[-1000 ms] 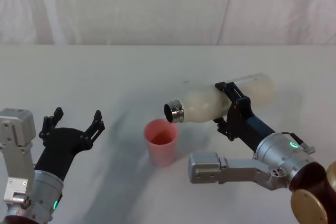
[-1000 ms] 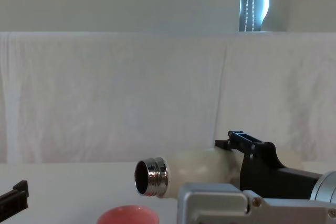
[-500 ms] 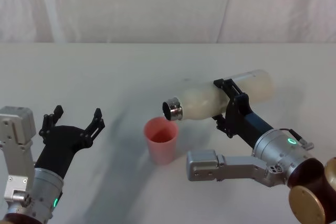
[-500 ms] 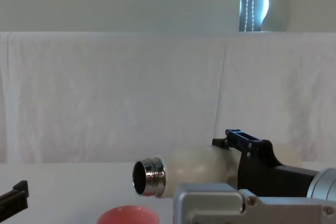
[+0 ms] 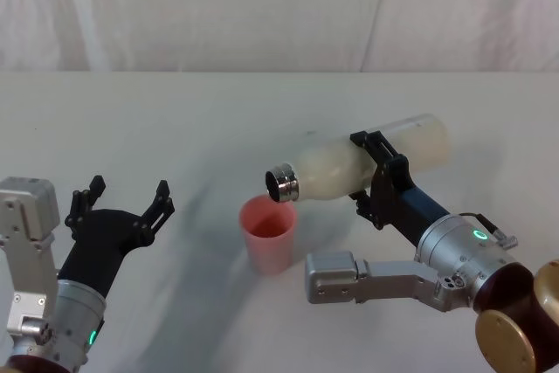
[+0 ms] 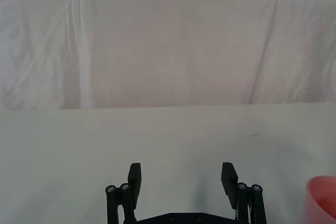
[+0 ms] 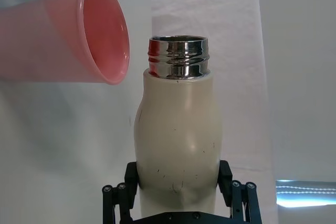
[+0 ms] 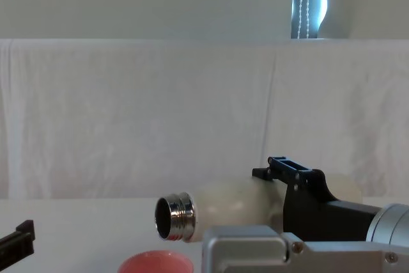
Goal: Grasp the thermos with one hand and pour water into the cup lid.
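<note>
Thermos tipped over the cup lid, pour about to start.

The right gripper [image 5: 377,179] is clamped round the body of the thermos [image 5: 367,166], holding it nearly flat in the air with its steel neck dipped a little. The open mouth sits just above and slightly behind the rim of the cup lid [image 5: 268,235], which stands upright on the white table [image 5: 175,120]. No water is visible leaving the neck. To my eye the mouth is barely over the rim, so the tilt should go on slowly, with the neck kept directly above the cup's opening, or the first gush may overshoot such a small, light cup. The left gripper [image 5: 122,204] waits well to the left of the cup lid, fingers spread wide and holding nothing.
</note>
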